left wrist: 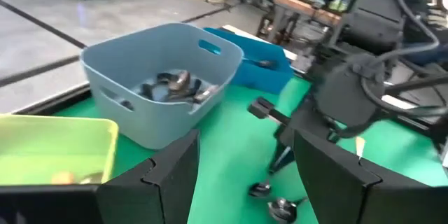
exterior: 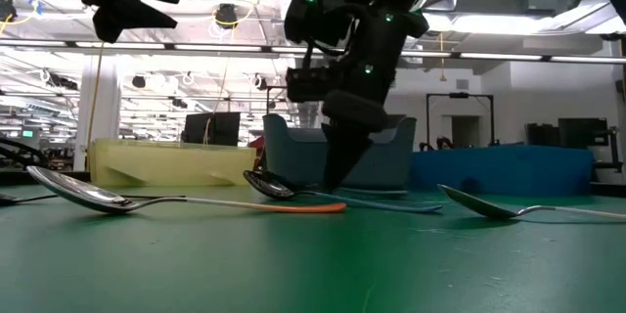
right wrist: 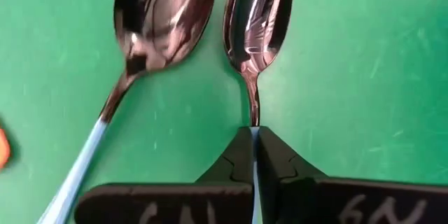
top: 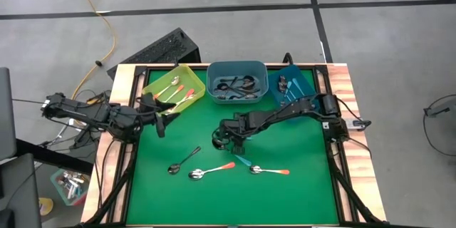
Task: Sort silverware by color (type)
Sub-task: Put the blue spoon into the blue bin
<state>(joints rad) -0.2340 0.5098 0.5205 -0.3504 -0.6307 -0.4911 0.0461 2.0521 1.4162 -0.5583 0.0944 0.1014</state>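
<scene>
The left gripper (top: 162, 116) hovers by the yellow bin (top: 174, 85), fingers wide apart and empty. On the green counter (top: 299, 192) lie a dark spoon (top: 184, 160) and two orange-handled spoons (top: 211, 171). The right gripper (top: 237, 147) is at mid-counter, fingers pinched tight on a spoon (right wrist: 255, 28) lying on the counter beside a blue-handled spoon (right wrist: 150, 24).

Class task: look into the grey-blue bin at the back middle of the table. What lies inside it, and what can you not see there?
The grey-blue bin holds a tangle of dark-metal spoons with shiny bowls. They overlap, so their exact number and whatever lies beneath the pile cannot be seen.
</scene>
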